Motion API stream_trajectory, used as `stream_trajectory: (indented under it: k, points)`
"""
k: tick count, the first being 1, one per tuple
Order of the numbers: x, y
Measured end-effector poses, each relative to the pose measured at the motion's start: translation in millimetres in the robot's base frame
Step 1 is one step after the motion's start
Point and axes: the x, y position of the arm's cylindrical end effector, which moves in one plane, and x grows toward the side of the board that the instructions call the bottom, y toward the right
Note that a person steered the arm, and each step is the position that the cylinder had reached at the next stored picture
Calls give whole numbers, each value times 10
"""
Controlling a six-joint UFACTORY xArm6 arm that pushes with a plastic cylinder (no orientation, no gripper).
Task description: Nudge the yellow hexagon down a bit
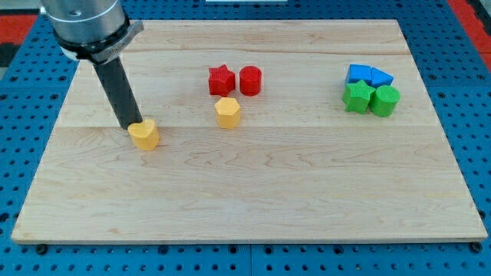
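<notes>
Since my tip (132, 125) touches the yellow heart, lying just down-right of it: no hand, nothing held; recentre above the yellow hexagon, push briefly down the counter (253, 192).

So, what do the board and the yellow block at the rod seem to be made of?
The board looks like pale wood with a smooth finish: grain lines and plank seams run along it. The yellow block, touching my tip on its right, looks like matte solid-coloured plastic, though painted wood is possible. The rod looks like dark matte material, perhaps plastic or metal.
</notes>
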Motion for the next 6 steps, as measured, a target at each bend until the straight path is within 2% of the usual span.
stream_trajectory:
  k: [1, 2, 4, 6]
  points:
    - [1, 0]
    - [-354, 218]
    - [-448, 1370]
    - [-1093, 1563]
